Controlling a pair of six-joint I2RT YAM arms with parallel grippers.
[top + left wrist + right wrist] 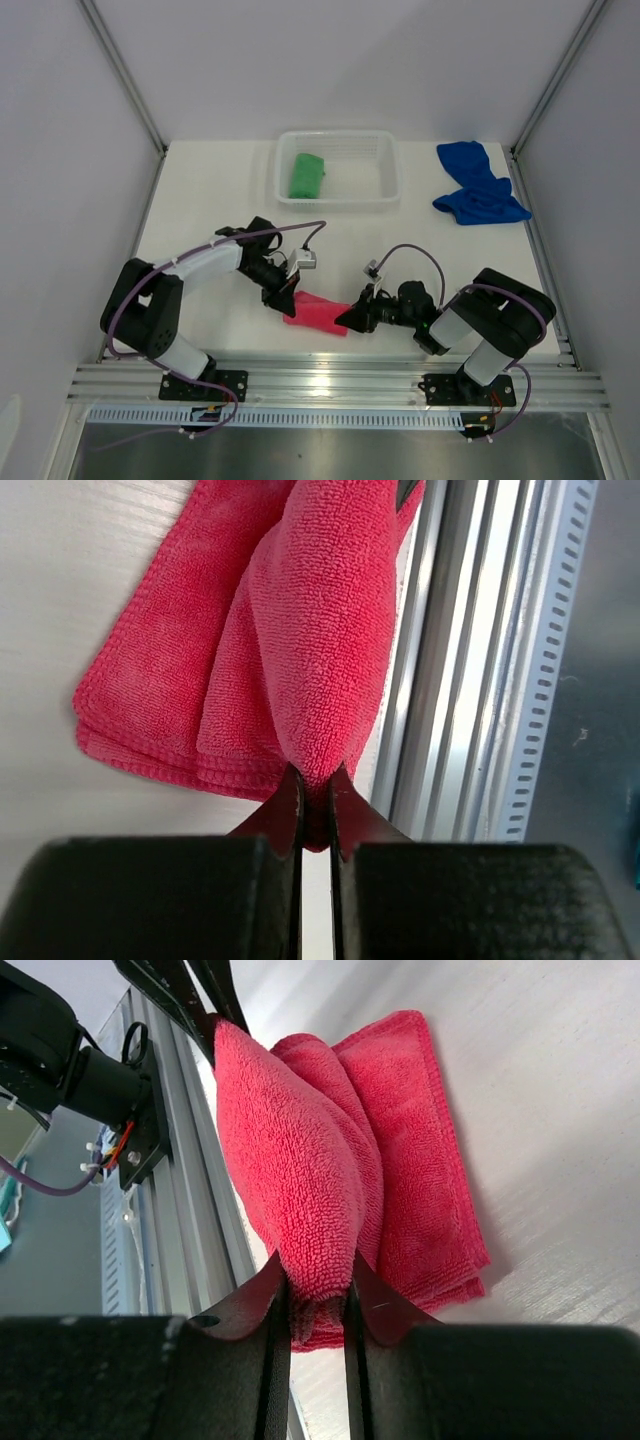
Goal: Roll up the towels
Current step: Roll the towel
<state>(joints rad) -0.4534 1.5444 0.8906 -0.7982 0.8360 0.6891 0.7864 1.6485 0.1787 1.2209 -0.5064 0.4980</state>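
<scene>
The pink-red towel (318, 313) lies folded near the table's front edge, between both arms. My left gripper (287, 297) is shut on its left end; in the left wrist view a raised fold of the pink-red towel (320, 650) is pinched at the left gripper (315, 780). My right gripper (357, 315) is shut on the opposite end, where the pink-red towel (300, 1180) bunches between the jaws of the right gripper (318, 1285). The green towel (306, 175) lies rolled in the white basket (385, 195). The blue towel (478, 186) sits crumpled at the back right.
The grey aluminium rail (340, 385) runs along the table's front edge just beside the pink-red towel, seen also as the rail (470, 660) in the left wrist view. White walls close in the table on both sides and at the back.
</scene>
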